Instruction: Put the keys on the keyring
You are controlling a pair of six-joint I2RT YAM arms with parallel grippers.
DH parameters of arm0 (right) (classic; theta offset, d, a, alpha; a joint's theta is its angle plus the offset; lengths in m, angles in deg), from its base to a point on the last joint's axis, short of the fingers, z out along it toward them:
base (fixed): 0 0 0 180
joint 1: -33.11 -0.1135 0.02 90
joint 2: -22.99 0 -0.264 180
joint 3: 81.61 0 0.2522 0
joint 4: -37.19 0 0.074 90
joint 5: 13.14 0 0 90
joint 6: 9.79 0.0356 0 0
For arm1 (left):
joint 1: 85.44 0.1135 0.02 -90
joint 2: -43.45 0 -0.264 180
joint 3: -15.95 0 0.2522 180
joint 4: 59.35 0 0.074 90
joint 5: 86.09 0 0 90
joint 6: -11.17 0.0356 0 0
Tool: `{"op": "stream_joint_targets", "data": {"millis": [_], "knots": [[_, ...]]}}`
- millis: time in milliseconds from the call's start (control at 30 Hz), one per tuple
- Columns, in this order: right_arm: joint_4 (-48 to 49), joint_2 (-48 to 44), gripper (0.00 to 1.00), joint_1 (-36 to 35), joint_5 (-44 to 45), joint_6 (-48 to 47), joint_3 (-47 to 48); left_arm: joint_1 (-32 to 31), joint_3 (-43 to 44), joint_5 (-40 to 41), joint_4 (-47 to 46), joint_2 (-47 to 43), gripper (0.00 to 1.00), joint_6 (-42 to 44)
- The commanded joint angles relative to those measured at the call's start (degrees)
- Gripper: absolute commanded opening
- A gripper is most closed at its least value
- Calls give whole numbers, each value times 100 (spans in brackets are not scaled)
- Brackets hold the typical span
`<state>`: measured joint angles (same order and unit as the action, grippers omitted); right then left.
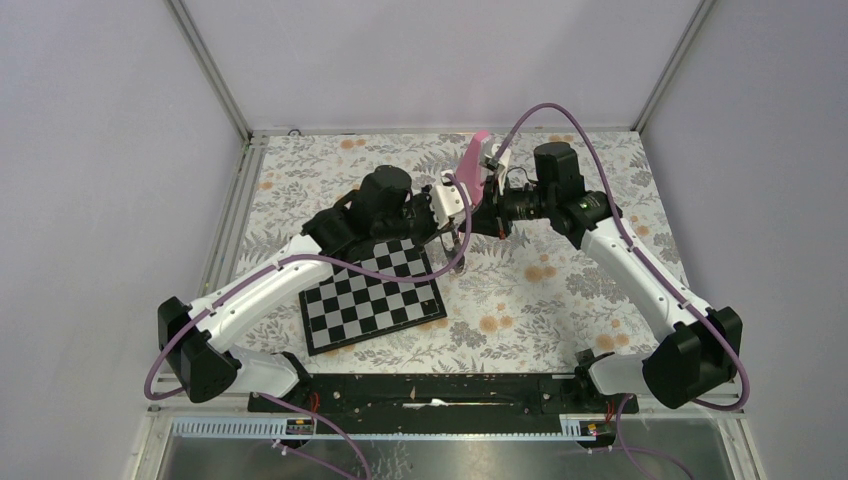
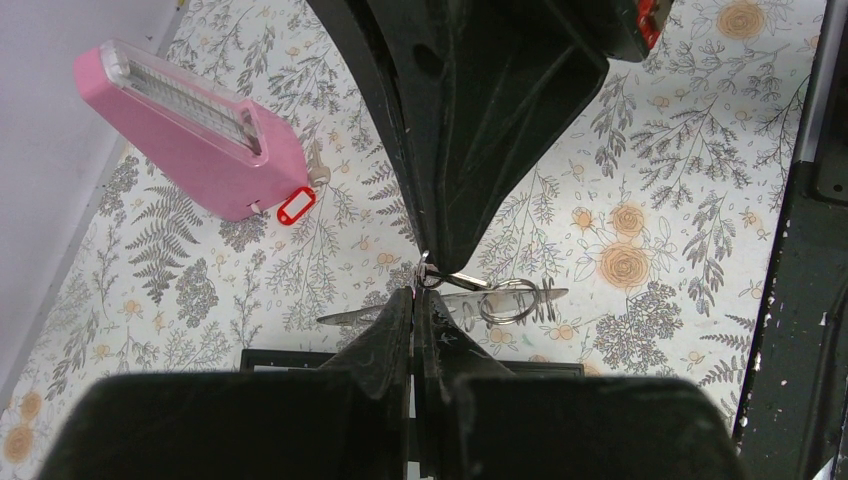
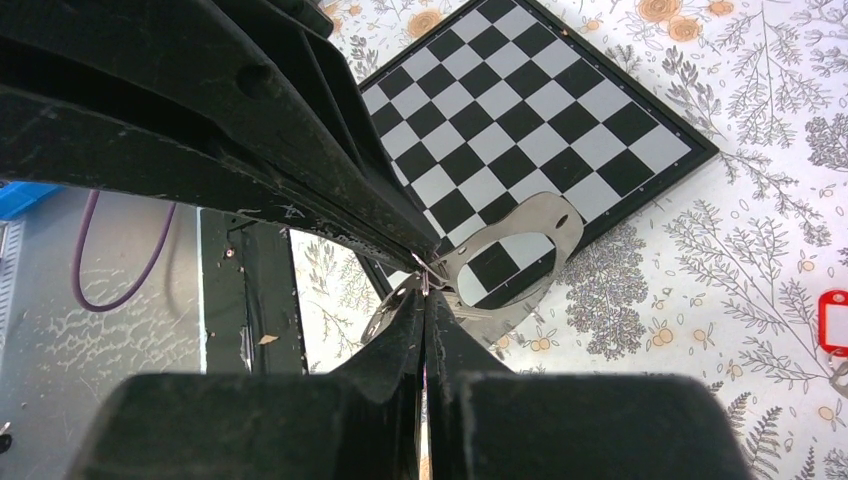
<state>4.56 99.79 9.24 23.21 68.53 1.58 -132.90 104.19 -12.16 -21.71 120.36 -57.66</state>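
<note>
Both grippers meet in the air above the table's middle, pinching the keyring [image 3: 545, 215] from opposite sides. It is a pale silvery flat loop with a small wire split ring [image 2: 484, 303] hanging from it. My left gripper [image 2: 417, 292] is shut on its small end ring, and my right gripper [image 3: 425, 292] is shut on the same spot. The red key [image 2: 296, 207] tag lies on the cloth against the pink metronome's base. The dull silver key [image 2: 318, 168] lies just beyond it. Both also show at the right wrist view's right edge, where they are cut off.
The pink metronome [image 1: 473, 158] stands at the back centre, just behind the grippers. A black-and-white chessboard [image 1: 370, 295] lies left of centre under the left arm. The black base rail [image 1: 430, 390] runs along the near edge.
</note>
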Motion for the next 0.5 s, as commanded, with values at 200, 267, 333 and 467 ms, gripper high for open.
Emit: {"op": "stream_joint_targets", "data": {"millis": [200,267,333,467], "knots": [[332,-6,0,93,-103,140,-123,-44,-13,-233,-489,-246,0,-49],[378,1,0,102,-140,173,-155,-44,-12,-259,-491,-246,0,-59],[380,-24,0,111,-154,173,-170,-44,-25,-258,-506,-253,0,-65],[495,-106,0,129,-187,175,-286,-27,-60,-255,-557,-264,0,-101]]}}
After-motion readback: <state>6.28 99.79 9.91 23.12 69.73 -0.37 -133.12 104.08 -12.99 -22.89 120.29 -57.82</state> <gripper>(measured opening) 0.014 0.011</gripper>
